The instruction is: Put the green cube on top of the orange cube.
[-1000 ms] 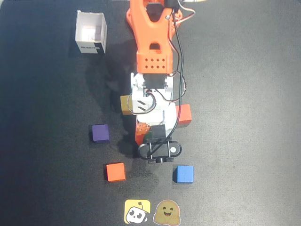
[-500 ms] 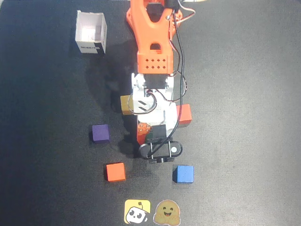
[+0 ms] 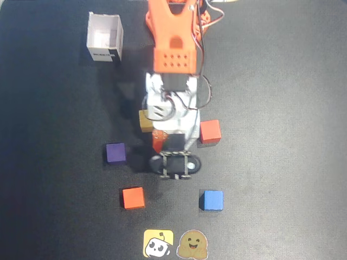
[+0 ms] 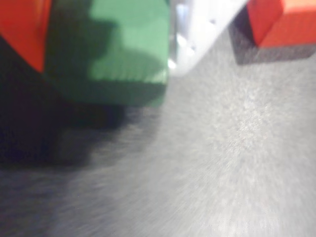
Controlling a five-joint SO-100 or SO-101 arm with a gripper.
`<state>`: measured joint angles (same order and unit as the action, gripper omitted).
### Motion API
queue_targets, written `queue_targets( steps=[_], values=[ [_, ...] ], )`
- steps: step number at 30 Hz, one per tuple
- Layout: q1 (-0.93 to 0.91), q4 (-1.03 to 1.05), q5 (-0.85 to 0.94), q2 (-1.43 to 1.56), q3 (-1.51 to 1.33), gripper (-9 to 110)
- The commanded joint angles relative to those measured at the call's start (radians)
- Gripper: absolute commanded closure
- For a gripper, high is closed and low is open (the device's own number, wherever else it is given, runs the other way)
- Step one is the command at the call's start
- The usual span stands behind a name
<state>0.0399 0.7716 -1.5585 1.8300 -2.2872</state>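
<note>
In the wrist view the dark-green cube (image 4: 123,49) sits between my orange finger (image 4: 19,29) on the left and my white finger (image 4: 197,29) on the right. My gripper (image 4: 106,54) is shut on it, low over the dark mat. In the overhead view the green cube is hidden under my gripper (image 3: 165,142) at the middle of the mat. The bright-orange cube (image 3: 133,197) lies on the mat toward the bottom left of my gripper, apart from it.
A redder cube (image 3: 210,131) lies just right of my gripper and shows in the wrist view (image 4: 286,22). A yellow cube (image 3: 145,120), a purple cube (image 3: 115,153), a blue cube (image 3: 212,200) and a white open box (image 3: 105,37) stand around.
</note>
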Motion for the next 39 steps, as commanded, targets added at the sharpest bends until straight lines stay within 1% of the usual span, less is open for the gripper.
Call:
queue_targets(
  steps=[1, 5, 9, 16, 21, 29, 34, 39],
  values=[
    [-0.046, 0.103, -0.006, 0.067, 0.107, 98],
    [-0.091, 0.175, -0.005, 0.083, 0.172, 98],
    [-0.135, 0.195, 0.018, 0.075, 0.213, 98],
    [-0.201, 0.261, 0.063, -0.058, 0.410, 98],
    [-0.202, 0.262, 0.038, -0.103, 0.459, 98],
    [-0.204, 0.290, 0.038, -0.264, 0.638, 98],
    [-0.204, 0.304, 0.067, -0.359, 0.739, 98],
    [-0.210, 0.367, 0.104, -0.465, 0.887, 98]
  ],
)
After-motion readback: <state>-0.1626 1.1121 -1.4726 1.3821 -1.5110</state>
